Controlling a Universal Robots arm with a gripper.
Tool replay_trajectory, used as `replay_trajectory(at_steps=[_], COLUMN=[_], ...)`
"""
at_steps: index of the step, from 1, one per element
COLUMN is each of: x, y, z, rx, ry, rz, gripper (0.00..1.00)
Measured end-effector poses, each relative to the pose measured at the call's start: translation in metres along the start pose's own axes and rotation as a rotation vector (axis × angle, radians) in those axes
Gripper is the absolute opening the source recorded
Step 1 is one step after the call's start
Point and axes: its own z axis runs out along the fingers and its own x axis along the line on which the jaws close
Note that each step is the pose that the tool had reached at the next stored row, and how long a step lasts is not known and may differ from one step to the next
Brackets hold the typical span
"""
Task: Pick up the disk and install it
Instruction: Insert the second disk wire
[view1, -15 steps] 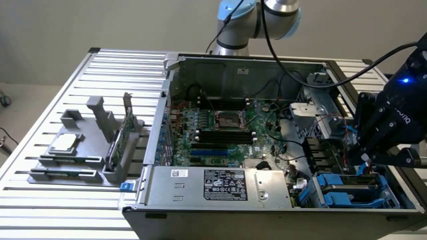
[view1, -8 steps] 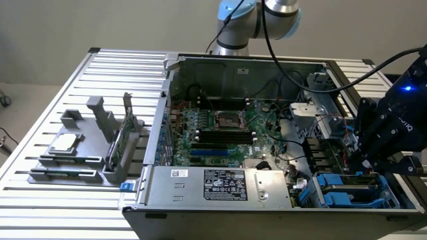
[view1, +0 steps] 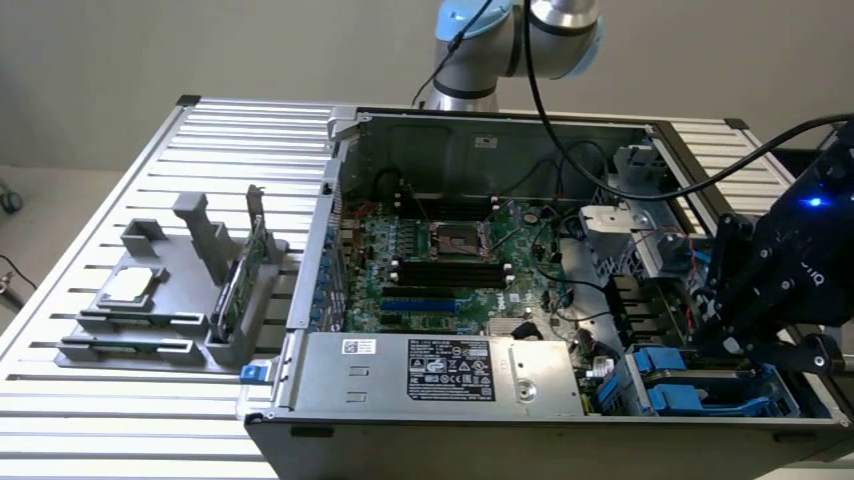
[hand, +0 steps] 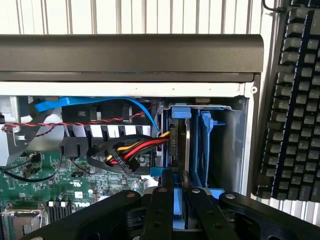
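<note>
Steel slats make up the table (view1: 80, 400) carrying an open computer case (view1: 441, 410), laid on its side so its insides face upward. Inside lie a green motherboard (view1: 441, 260), a grey power supply box (view1: 441, 370) at six o'clock, and blue drive bays (view1: 687, 385) toward four o'clock. The gripper (hand: 174, 192) reaches into those bays, fingers nearly closed on the disk (hand: 186, 145), which stands on edge in its blue slot beside coloured cables (hand: 135, 150), seemingly seated. A grey parts stand (view1: 174, 300) sits at nine o'clock.

disk (hand: 186, 145) mostly hidden edge-on in its bay, keyboard (hand: 292, 100) cut off
</note>
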Motion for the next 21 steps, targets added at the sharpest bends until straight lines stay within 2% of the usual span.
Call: replay_trajectory(at_steps=[5,15,21], x=[-0.0001,-0.0003,-0.0003], y=[0.0016,0.0028,0.0044], z=[0.0013,0.0055,0.0059], rx=[0.0,-0.0009,-0.0009], ry=[0.0082,0.0169,0.0192], rz=[0.0,-0.001,-0.001], gripper=[0.16,0.16,0.16])
